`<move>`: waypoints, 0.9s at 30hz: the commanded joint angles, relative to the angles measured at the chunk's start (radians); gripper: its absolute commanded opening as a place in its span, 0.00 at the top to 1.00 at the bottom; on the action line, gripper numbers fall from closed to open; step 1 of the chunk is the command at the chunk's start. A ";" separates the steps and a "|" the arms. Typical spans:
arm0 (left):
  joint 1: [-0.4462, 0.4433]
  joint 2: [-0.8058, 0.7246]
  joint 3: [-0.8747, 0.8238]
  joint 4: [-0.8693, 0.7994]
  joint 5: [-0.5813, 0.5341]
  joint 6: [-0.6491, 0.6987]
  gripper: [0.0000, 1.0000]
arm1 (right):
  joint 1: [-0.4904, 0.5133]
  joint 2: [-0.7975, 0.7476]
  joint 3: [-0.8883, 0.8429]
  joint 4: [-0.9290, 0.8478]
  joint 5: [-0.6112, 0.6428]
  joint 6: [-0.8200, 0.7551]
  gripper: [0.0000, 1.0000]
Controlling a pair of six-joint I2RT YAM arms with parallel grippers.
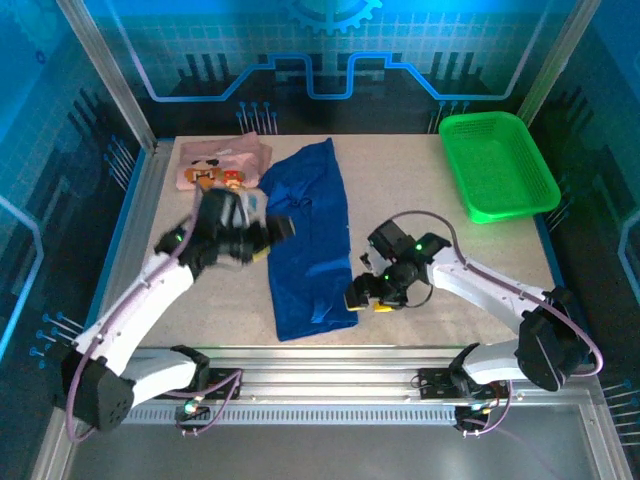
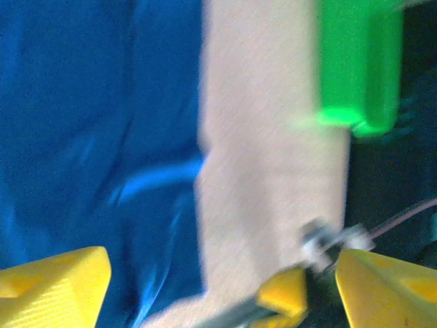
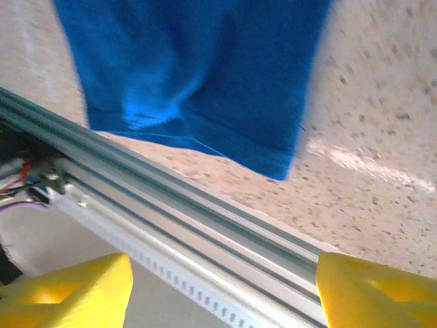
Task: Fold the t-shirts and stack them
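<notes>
The left fingers stand wide apart and empty over the left edge of the blue t-shirt, a long strip on the desk between both pairs of fingers. The right fingers, likewise spread and empty, sit just beside its near hem. The pink t-shirt lies beyond the left fingers, and a green basket sits well beyond the right ones.

Lab cell: aluminium frame, blue circuit-print walls

1 blue t-shirt, 1 pink t-shirt, 1 green mesh basket
</notes>
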 commanded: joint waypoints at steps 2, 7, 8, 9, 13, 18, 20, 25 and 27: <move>-0.119 -0.179 -0.268 -0.025 -0.066 -0.149 0.21 | 0.016 -0.020 -0.100 0.175 -0.046 -0.014 0.27; -0.196 -0.286 -0.443 0.016 -0.099 -0.278 0.33 | 0.018 0.049 -0.170 0.296 -0.070 0.009 0.29; -0.207 -0.292 -0.456 0.024 -0.098 -0.289 0.34 | 0.019 0.058 -0.174 0.313 -0.069 0.013 0.29; -0.217 -0.298 -0.468 0.036 -0.100 -0.302 0.34 | 0.020 0.066 -0.178 0.331 -0.065 0.018 0.29; -0.247 -0.289 -0.516 0.123 -0.088 -0.360 0.35 | 0.026 0.120 -0.166 0.380 -0.066 0.030 0.30; -0.268 -0.227 -0.533 0.150 -0.086 -0.379 0.38 | 0.043 0.178 -0.134 0.390 -0.049 0.033 0.30; -0.276 -0.198 -0.533 0.156 -0.079 -0.380 0.38 | 0.045 0.193 -0.131 0.390 -0.047 0.034 0.30; -0.297 -0.142 -0.533 0.172 -0.077 -0.392 0.39 | 0.049 0.222 -0.128 0.406 -0.050 0.038 0.30; -0.306 -0.129 -0.537 0.179 -0.079 -0.396 0.39 | 0.052 0.239 -0.119 0.406 -0.048 0.038 0.31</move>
